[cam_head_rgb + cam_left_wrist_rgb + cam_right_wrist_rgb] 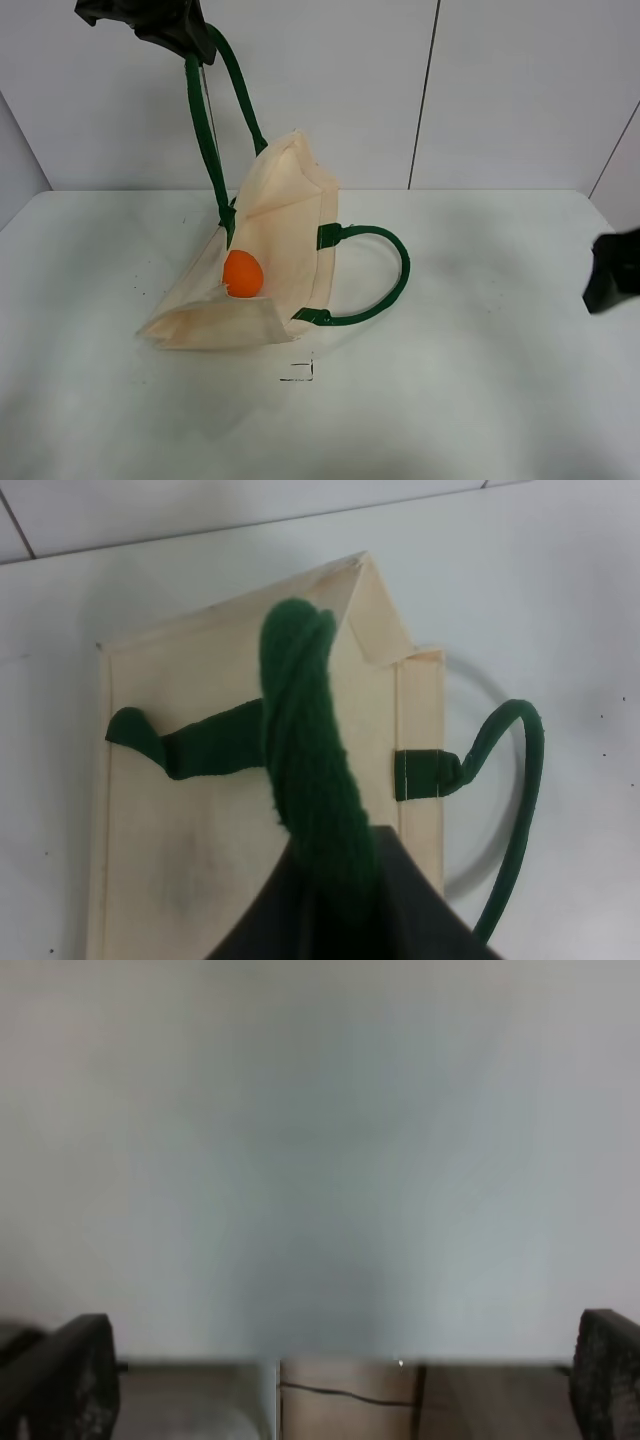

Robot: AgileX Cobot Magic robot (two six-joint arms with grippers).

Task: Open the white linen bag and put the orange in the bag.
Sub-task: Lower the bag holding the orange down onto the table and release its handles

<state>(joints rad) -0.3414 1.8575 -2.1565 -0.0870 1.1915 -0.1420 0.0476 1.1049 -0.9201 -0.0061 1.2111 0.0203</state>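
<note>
The white linen bag point(285, 235) stands half lifted on the table, its mouth gaping toward the front right. The orange point(242, 273) sits inside the open mouth. My left gripper point(185, 35) is high at the top left, shut on one dark green handle point(205, 130) and holding it taut. In the left wrist view the handle point(305, 750) runs from the gripper down to the bag point(200, 810). The other green handle point(385, 275) lies in a loop on the table to the right. My right gripper point(612, 272) is at the far right edge, open and empty, its fingertips point(65, 1380) spread wide.
A white table point(480, 380) with a small black mark point(298, 372) in front of the bag. White wall panels point(500, 90) rise behind the table. The right wrist view faces the table surface and its far edge.
</note>
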